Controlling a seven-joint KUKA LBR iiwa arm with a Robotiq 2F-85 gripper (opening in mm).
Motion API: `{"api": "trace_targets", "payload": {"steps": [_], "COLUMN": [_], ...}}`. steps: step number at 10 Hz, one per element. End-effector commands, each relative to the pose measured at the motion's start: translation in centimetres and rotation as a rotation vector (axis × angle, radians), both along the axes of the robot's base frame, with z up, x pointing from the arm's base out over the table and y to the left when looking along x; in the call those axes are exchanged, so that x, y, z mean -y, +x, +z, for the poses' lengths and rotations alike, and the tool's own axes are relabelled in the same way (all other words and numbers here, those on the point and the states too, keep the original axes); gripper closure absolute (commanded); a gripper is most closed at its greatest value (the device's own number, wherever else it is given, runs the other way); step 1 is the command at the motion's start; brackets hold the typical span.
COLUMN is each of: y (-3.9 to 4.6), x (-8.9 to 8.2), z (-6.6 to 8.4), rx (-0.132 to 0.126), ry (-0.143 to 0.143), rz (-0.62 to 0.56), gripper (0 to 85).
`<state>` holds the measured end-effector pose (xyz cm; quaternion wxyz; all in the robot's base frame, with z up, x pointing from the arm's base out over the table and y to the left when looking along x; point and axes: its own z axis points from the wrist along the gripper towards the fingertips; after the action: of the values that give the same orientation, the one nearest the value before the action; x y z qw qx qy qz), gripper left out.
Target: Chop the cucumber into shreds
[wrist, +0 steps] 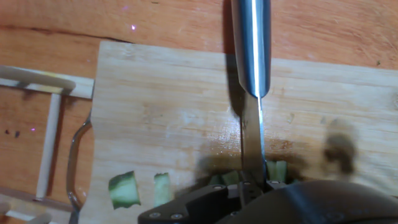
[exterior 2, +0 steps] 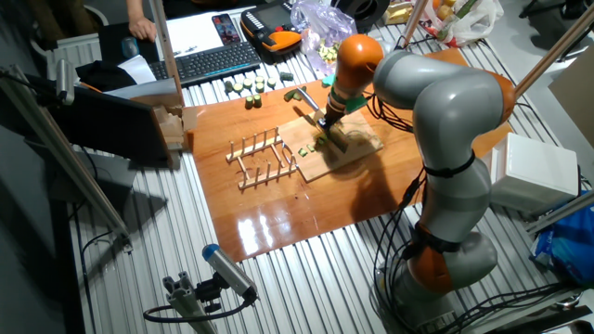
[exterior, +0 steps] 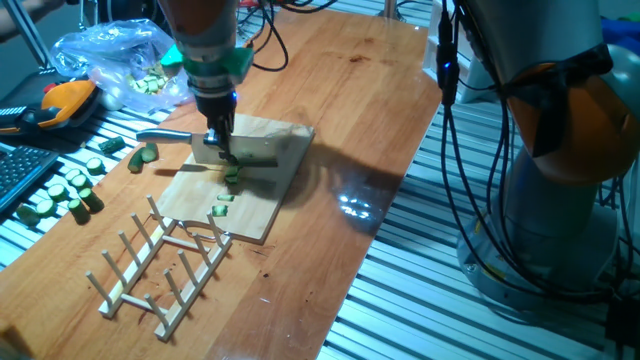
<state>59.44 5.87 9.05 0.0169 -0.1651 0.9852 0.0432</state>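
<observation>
My gripper (exterior: 219,143) (exterior 2: 326,123) (wrist: 252,185) is shut on a knife. The knife's steel handle (exterior: 163,134) (wrist: 252,43) sticks out to one side, and its blade (wrist: 252,143) stands edge-down on the wooden cutting board (exterior: 275,195) (exterior 2: 357,148) (wrist: 168,106). The cucumber (exterior: 232,175) (wrist: 227,178) lies as small green bits right at the blade, under my fingers and partly hidden by them. Two cut shreds (exterior: 221,204) (wrist: 123,190) lie apart on the board nearer its edge. The second of these shows in the hand view (wrist: 163,186).
A wooden dowel rack (exterior: 165,265) (exterior 2: 260,158) stands just beyond the board's edge. Several thick dark-skinned cucumber chunks (exterior: 62,192) (exterior 2: 246,85) lie at the table's side. A clear plastic bag (exterior: 120,55) (exterior 2: 320,26) with slices, an orange tool (exterior: 60,100) and a keyboard (exterior 2: 204,60) are nearby.
</observation>
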Motion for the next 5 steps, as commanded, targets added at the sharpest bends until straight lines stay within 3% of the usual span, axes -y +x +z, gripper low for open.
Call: {"api": "trace_targets", "payload": {"steps": [1,2,5], "y": [0.33,0.48,0.14], "x": [-0.21,-0.51,-0.45], "z": [1.18,1.89,1.2], "rx": [-0.027,-0.049,-0.048], "ry": [-0.001,-0.012,-0.008], "rz": [0.076,0.119,0.12], "gripper": [85.0,85.0,85.0]}}
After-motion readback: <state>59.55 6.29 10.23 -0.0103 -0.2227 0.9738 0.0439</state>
